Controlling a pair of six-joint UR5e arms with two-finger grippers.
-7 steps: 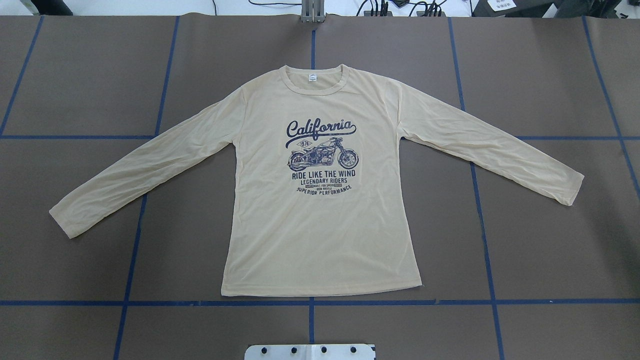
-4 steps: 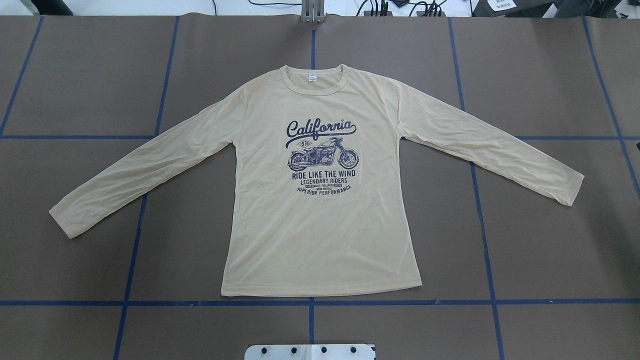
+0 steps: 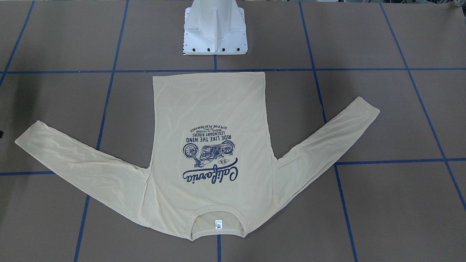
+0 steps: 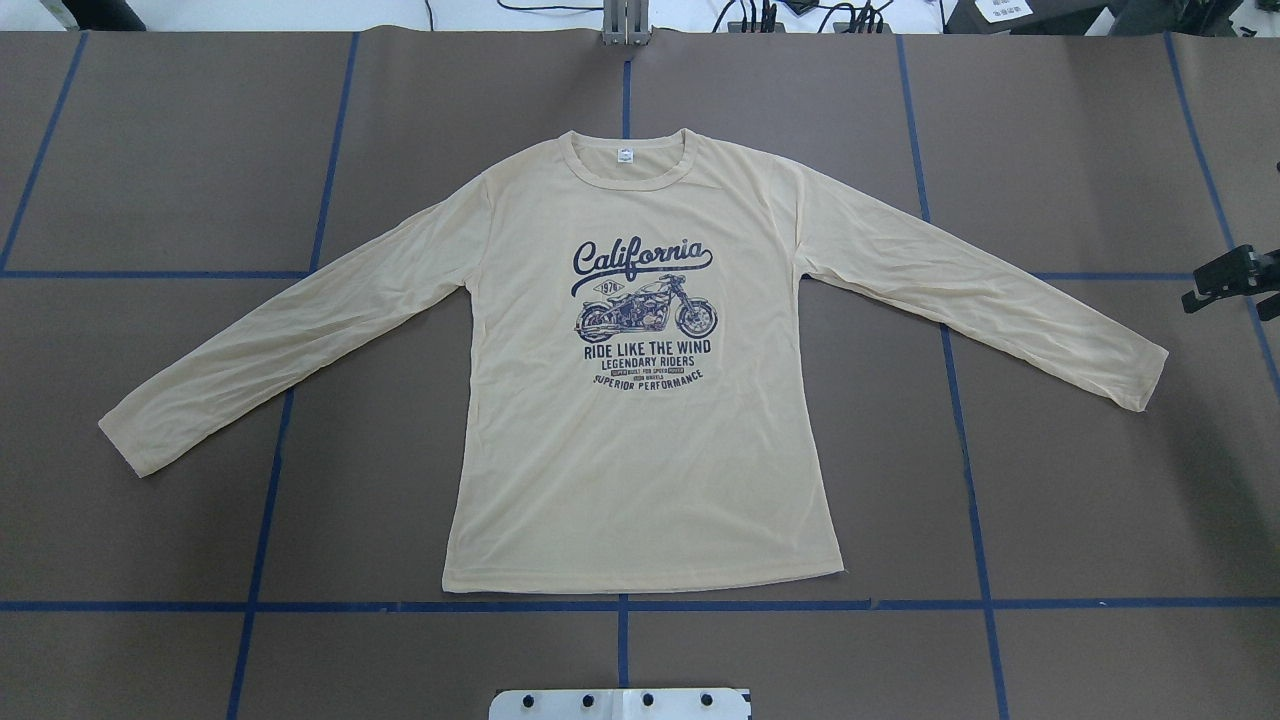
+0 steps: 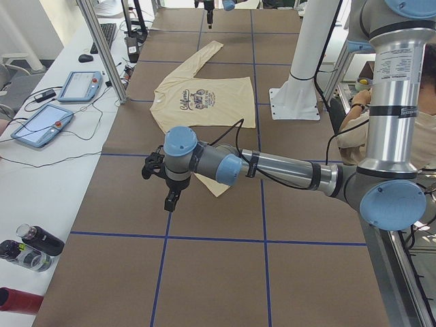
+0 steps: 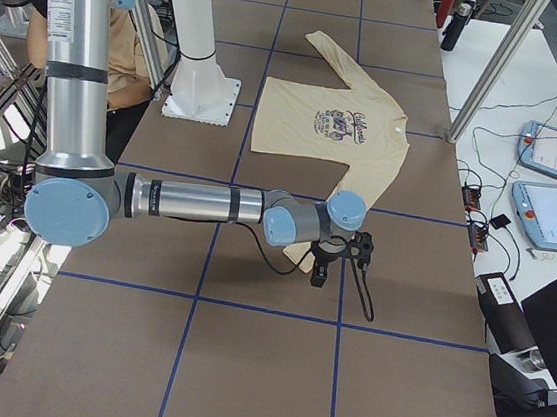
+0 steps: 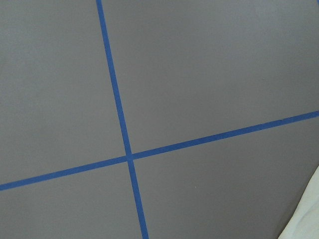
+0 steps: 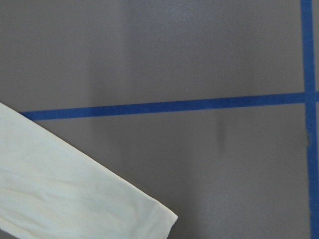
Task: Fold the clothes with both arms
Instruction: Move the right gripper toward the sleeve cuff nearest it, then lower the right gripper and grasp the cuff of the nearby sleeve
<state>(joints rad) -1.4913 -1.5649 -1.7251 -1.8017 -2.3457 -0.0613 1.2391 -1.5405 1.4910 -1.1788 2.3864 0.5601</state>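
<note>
currently, one thin pale cream-yellow long-sleeved shirt (image 4: pixel 640 450), navy motorcycle print up, lies flat and unfolded on the brown blue-taped worktop (image 4: pixel 1080 500), black left gripper (image 5: pixel 169 201) high above the worktop and black right gripper (image 4: pixel 1215 290) near one of its sleeve ends, fingers open or closed: cannot tell.

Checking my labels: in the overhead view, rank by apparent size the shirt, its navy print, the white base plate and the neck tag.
1. shirt
2. navy print
3. white base plate, cut off by the frame's edge
4. neck tag
</note>
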